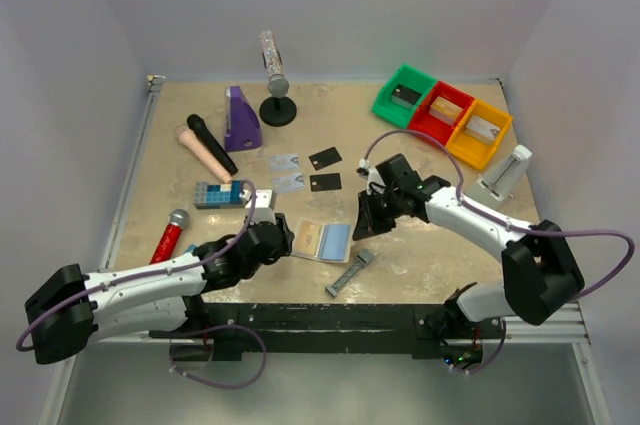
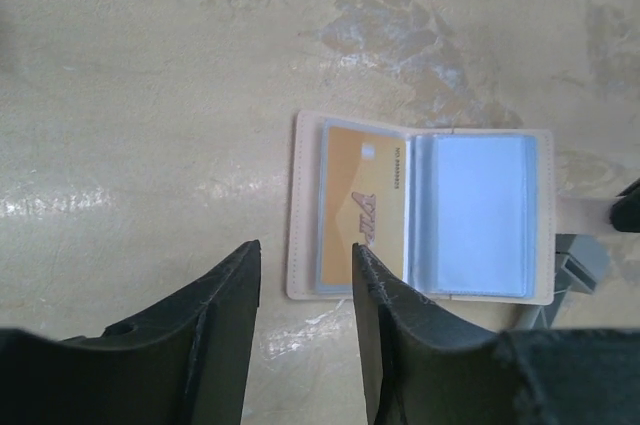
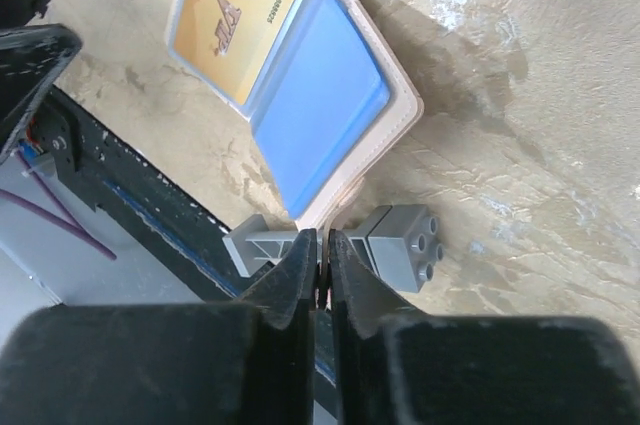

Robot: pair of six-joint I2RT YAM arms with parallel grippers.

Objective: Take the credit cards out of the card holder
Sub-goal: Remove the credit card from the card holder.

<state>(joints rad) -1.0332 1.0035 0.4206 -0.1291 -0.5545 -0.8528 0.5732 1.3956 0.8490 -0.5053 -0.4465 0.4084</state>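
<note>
The card holder lies open near the table's front edge, with pale blue panels and tan edging. A gold card sits in its left pocket; the right pocket looks empty. My right gripper is shut on a thin tan flap at the holder's right edge. My left gripper is open and empty, just to the left of the holder's left edge. Two pale grey credit cards and two black credit cards lie on the table behind the holder.
A narrow grey bar tool lies by the front edge, under the holder's right side. A blue studded block, microphones and a purple object are on the left. Green, red and yellow bins stand at the back right.
</note>
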